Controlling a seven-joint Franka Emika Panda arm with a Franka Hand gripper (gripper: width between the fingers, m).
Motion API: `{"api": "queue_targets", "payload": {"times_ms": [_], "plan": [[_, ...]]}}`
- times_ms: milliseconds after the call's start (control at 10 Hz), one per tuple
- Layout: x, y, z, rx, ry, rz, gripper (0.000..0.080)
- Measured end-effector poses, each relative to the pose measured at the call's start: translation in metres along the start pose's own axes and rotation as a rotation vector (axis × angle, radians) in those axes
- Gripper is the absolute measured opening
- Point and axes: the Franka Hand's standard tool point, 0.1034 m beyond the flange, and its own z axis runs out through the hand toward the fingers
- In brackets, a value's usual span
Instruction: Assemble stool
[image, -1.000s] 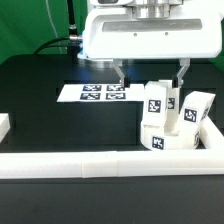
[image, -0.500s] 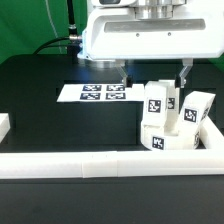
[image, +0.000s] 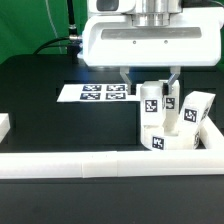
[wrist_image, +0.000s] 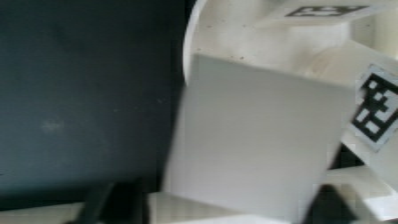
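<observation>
The white round seat (image: 170, 141) lies in the corner of the white rail at the exterior view's right. Three white tagged legs stand on it: a front one (image: 152, 104), one behind it (image: 170, 96) and one on the right (image: 198, 108). My gripper (image: 148, 80) is low over the front leg, its jaws on either side of the leg's top. The right finger (image: 172, 80) is at the leg's edge. The left finger (image: 124, 78) stands a little apart, so the gripper is open. In the wrist view the leg (wrist_image: 249, 120) fills the space between the dark fingertips (wrist_image: 118, 200).
The long white rail (image: 90, 163) runs along the front and turns up at the right (image: 214, 134). The marker board (image: 98, 93) lies flat behind my gripper. The end of a white piece (image: 4, 125) shows at the left edge. The tabletop is black.
My gripper has come down and its jaws have narrowed around the front leg. That leg has shifted slightly toward the exterior view's left.
</observation>
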Motion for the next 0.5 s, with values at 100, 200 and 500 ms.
{"api": "queue_targets", "payload": {"times_ms": [100,200,500], "plan": [[-0.0004,0.0001,0.0003,0.001,-0.001,0.002,0.0237],[-0.0007,-0.0001,0.0004,0.003,-0.001,0.008,0.0065],[-0.0011,-0.0015,0.0005,0.002,-0.002,0.004,0.0005]]}}
